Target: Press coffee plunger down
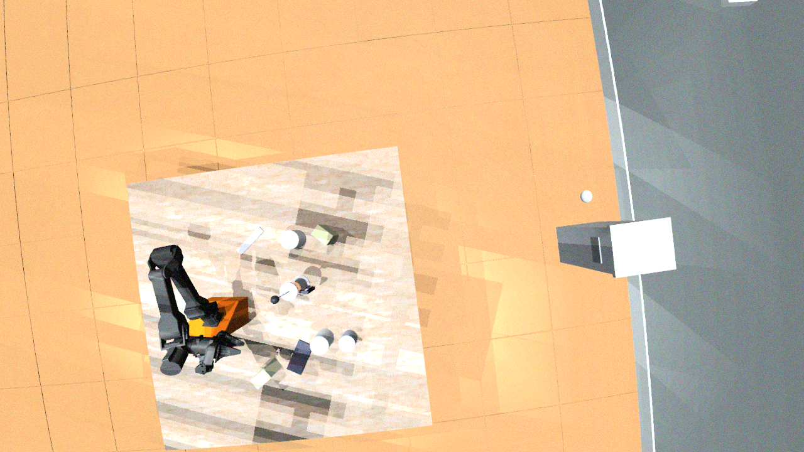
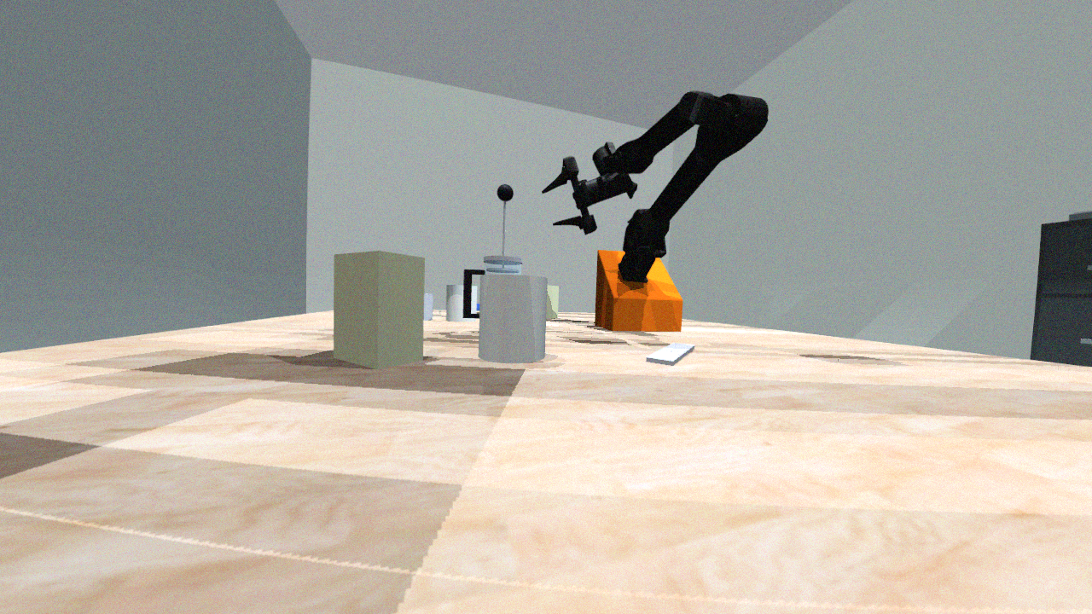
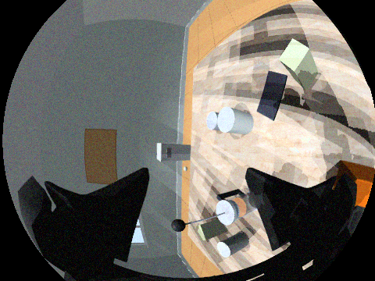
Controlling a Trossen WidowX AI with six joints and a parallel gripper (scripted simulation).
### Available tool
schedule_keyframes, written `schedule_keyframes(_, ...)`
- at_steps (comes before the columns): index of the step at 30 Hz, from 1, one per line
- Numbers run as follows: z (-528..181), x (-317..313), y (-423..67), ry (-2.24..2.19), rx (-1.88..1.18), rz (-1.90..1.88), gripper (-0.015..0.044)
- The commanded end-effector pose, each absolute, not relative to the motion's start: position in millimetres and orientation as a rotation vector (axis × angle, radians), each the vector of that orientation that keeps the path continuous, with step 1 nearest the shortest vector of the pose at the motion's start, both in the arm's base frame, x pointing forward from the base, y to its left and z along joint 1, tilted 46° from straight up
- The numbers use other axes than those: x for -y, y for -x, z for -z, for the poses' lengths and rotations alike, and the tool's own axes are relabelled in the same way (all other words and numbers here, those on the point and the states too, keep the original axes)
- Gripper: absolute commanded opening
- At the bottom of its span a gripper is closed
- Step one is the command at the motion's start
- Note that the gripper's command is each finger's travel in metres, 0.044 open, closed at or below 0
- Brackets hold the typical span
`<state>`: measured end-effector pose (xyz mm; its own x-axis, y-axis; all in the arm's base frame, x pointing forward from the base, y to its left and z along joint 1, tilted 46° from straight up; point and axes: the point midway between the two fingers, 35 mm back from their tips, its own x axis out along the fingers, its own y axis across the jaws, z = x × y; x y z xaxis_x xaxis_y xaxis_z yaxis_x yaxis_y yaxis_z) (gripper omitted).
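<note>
The coffee press [image 1: 289, 290] [image 2: 502, 260] [image 3: 226, 212] stands upright on the table, with a pale lid and a black side handle [image 1: 307, 290] [image 2: 467, 293] [image 3: 230, 194]. Its plunger is up: the black knob [image 1: 274, 299] [image 2: 504, 192] [image 3: 178, 225] sits high above the lid on a long thin rod. In the exterior view a grey cylinder hides the lower press. My gripper [image 1: 242, 346] [image 2: 548, 207] [image 3: 199, 174] is open and empty, its fingers spread wide. It is in the air on the arm-base side of the press, at about knob height, touching nothing.
A grey cylinder [image 1: 292, 240] [image 2: 512, 319] [image 3: 233, 244] and a green box [image 1: 324, 234] [image 2: 378, 309] [image 3: 211, 230] stand on one side of the press. On the other are two cylinders [image 1: 321, 341] [image 3: 234, 120], a dark slab [image 1: 299, 356] [image 3: 272, 95] and another green box [image 1: 266, 373] [image 3: 298, 58]. A pale strip [image 1: 251, 240] [image 2: 670, 353] lies flat.
</note>
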<state>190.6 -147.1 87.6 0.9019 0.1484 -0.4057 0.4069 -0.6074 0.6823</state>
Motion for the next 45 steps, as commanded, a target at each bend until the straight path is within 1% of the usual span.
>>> schedule_keyframes(1,-89,147,-192,-2.202,-0.401,0.381,0.0426)
schedule_keyframes(2,-92,147,-194,-2.168,-0.412,0.359,0.0440)
schedule_keyframes(5,-109,144,-208,-1.961,-0.464,0.229,0.0440)
schedule_keyframes(10,-152,129,-237,-1.466,-0.516,-0.084,0.0440)
schedule_keyframes(16,-206,100,-263,-0.903,-0.437,-0.441,0.0440)
schedule_keyframes(20,-227,86,-271,-0.692,-0.369,-0.565,0.0440)
schedule_keyframes(26,-215,75,-273,-0.675,-0.376,-0.571,0.0440)
schedule_keyframes(33,-186,44,-272,-0.681,-0.367,-0.566,0.0440)
schedule_keyframes(45,-185,39,-278,-0.678,-0.371,-0.566,0.0440)
